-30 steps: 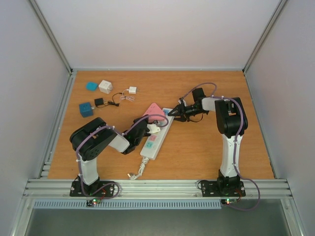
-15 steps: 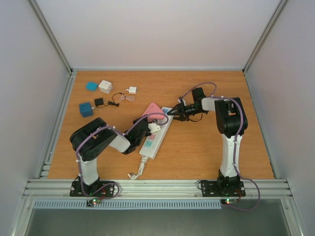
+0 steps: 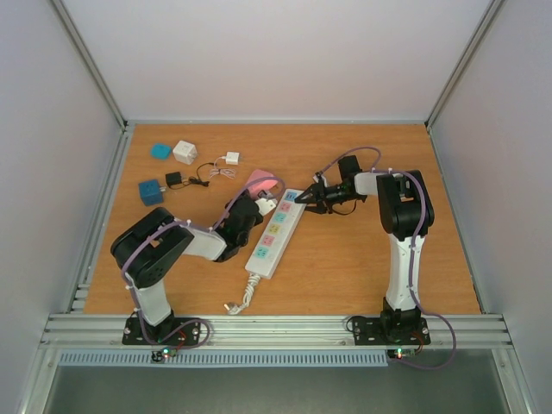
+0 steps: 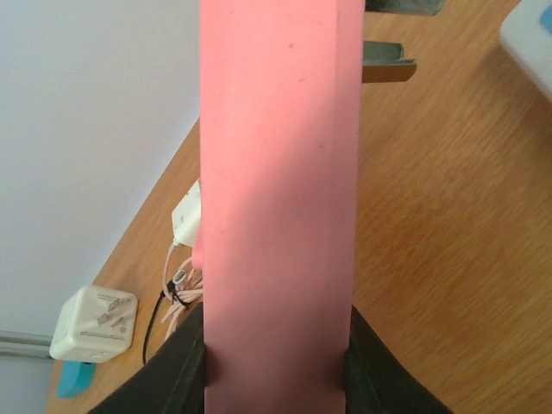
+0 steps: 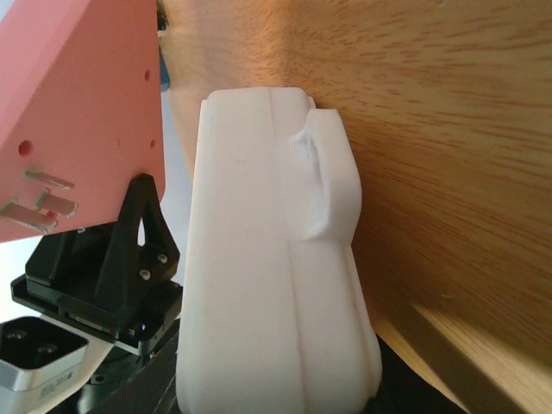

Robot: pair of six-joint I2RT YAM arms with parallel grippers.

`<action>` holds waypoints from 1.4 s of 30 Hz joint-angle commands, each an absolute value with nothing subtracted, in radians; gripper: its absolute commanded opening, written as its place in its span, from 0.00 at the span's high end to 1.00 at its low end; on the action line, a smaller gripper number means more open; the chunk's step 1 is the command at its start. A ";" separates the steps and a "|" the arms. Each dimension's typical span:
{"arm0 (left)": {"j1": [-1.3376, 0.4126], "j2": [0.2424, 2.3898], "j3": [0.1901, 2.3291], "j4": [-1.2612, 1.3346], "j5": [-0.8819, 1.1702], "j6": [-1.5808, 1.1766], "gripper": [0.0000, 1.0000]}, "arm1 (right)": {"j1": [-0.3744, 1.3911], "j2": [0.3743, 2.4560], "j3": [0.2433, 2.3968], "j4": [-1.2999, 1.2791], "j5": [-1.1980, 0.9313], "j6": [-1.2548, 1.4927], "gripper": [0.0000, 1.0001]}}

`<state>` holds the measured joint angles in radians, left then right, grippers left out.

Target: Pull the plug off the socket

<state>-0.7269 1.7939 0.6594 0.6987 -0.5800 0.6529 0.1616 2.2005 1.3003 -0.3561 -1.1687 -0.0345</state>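
The socket (image 3: 272,235) is a long white power strip with pastel faces, lying slantwise mid-table with its short cord (image 3: 241,297) toward the near edge. The plug (image 3: 257,181) is a pink triangular block. My left gripper (image 3: 256,191) is shut on it and holds it off the strip, to the strip's far left. In the left wrist view the plug (image 4: 276,172) fills the centre between my fingers (image 4: 172,375), with its metal prongs (image 4: 388,67) bare. My right gripper (image 3: 302,198) is shut on the strip's far end (image 5: 267,259). The plug (image 5: 86,103) shows beside it.
At the far left lie a blue cube (image 3: 152,191), a white cube adapter (image 3: 185,152), a small teal piece (image 3: 160,150), a black adapter (image 3: 174,179) with cable and a white charger (image 3: 231,158). White walls and a metal rail enclose the wooden table (image 3: 371,276).
My left gripper has moved up and away to the far left with the pink plug, which has come out of the strip. The right gripper has stayed on the strip's end.
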 commanded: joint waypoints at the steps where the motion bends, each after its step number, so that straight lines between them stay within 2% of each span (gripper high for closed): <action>1: -0.748 1.766 0.706 0.703 -0.608 0.558 0.99 | 0.145 2.239 1.272 -0.419 -0.971 -0.067 0.96; 6: -0.701 1.707 0.789 0.475 -0.509 0.402 0.99 | 0.106 2.221 1.276 -0.438 -0.957 -0.092 0.95; 12: -0.674 1.623 0.820 0.305 -0.359 0.340 0.99 | 0.017 2.240 1.340 -0.517 -0.955 -0.157 0.93; 17: -0.647 1.593 0.856 0.226 -0.298 0.305 0.99 | -0.130 2.239 1.371 -0.523 -0.948 -0.146 0.94; 26: -0.586 1.589 0.919 0.142 -0.230 0.269 0.99 | -0.329 2.254 1.450 -0.390 -0.958 -0.004 0.95; 35: -0.529 1.579 0.975 0.047 -0.191 0.275 0.99 | -0.429 2.344 1.620 -0.274 -0.949 0.168 0.97; 42: -0.509 1.559 1.005 -0.053 -0.177 0.295 0.99 | -0.518 2.386 1.674 -0.140 -0.962 0.304 0.98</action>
